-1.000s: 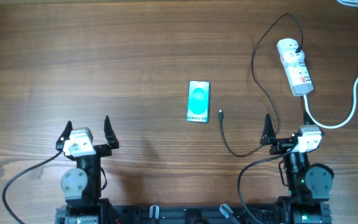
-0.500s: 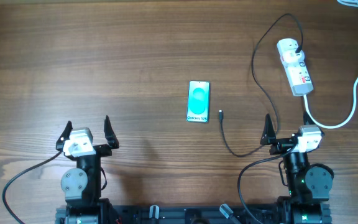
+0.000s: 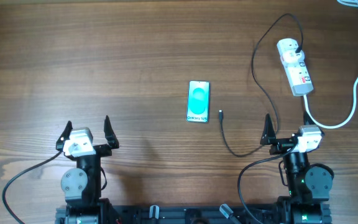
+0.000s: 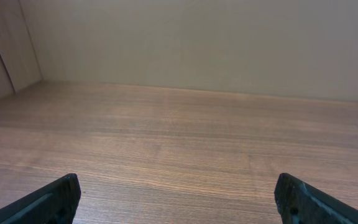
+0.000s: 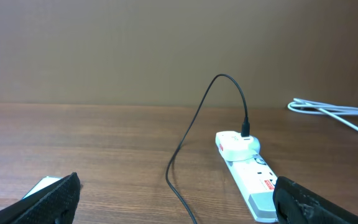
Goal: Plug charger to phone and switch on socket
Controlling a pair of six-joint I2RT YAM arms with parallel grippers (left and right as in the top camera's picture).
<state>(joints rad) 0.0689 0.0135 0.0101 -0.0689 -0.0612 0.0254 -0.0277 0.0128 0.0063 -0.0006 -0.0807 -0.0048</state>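
Note:
The phone [image 3: 198, 101] lies flat mid-table, turquoise screen up, white band toward me; its edge shows in the right wrist view [image 5: 42, 185]. The charger's thin black cable [image 3: 256, 68] runs from a white adapter on the socket [image 3: 294, 75] and loops down to its plug tip [image 3: 220, 115], just right of the phone. The cable [image 5: 194, 127] and socket [image 5: 253, 180] show in the right wrist view. My left gripper [image 3: 87, 132] is open and empty at the near left. My right gripper [image 3: 287, 127] is open and empty at the near right, the cable passing near its left finger.
The socket's thick white cord [image 3: 347, 112] curves from its near end up along the right edge, also seen in the right wrist view [image 5: 331, 112]. Bare wooden table [image 3: 104, 56] and a wall [image 4: 197, 43] lie behind in the left wrist view.

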